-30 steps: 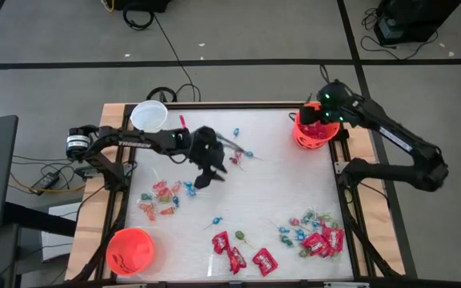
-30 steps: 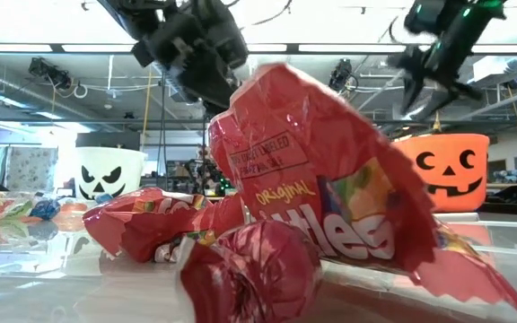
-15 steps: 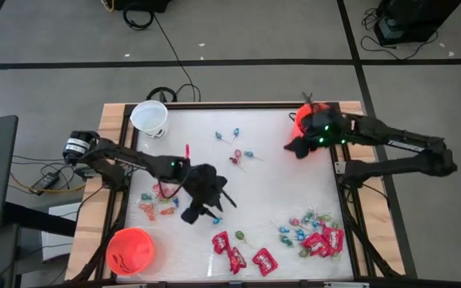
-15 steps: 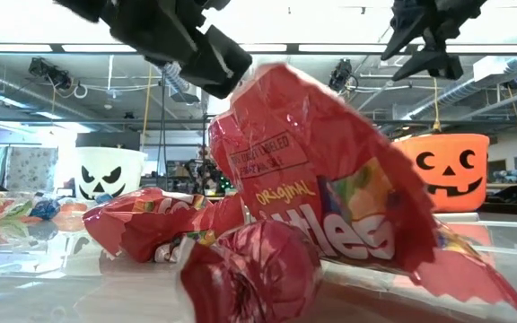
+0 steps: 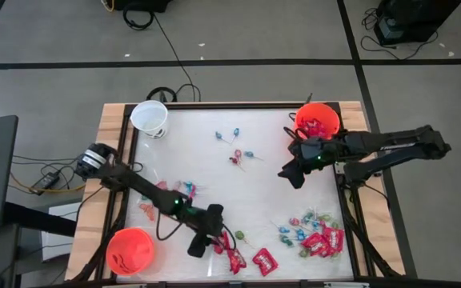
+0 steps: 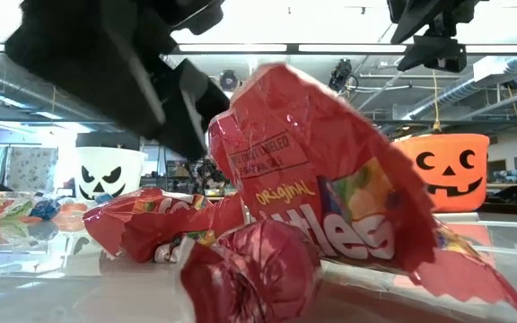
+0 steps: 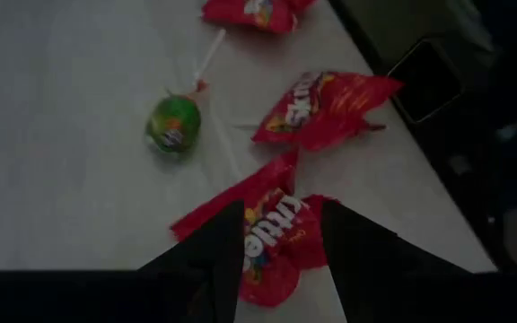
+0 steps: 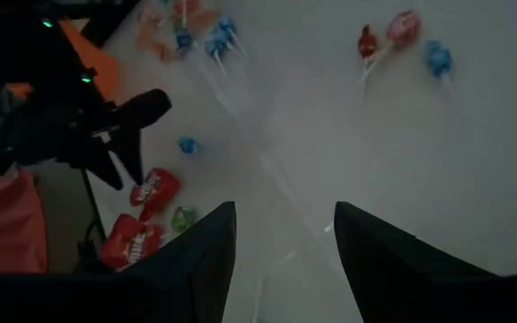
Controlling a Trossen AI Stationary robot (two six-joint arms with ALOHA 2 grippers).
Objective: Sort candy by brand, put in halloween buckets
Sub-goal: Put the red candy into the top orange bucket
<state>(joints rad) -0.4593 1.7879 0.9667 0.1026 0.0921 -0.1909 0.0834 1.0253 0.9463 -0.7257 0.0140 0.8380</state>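
Red candy packets [image 5: 232,252] now sit under the left gripper [image 5: 200,246], jaws apart; right gripper [image 5: 292,172], jaws wide, left the bucket [image 5: 317,118].

Left gripper [image 5: 199,246] swung from mid-table, near the blue lollipops, across to the near edge, now low over the red packets [image 7: 272,235] with fingers parted astride one. Right gripper [image 5: 289,173] drawn away from above the far orange bucket [image 5: 318,120], out over bare table beside it, fingers apart and empty. In the low view, left arm now looming large and dark.
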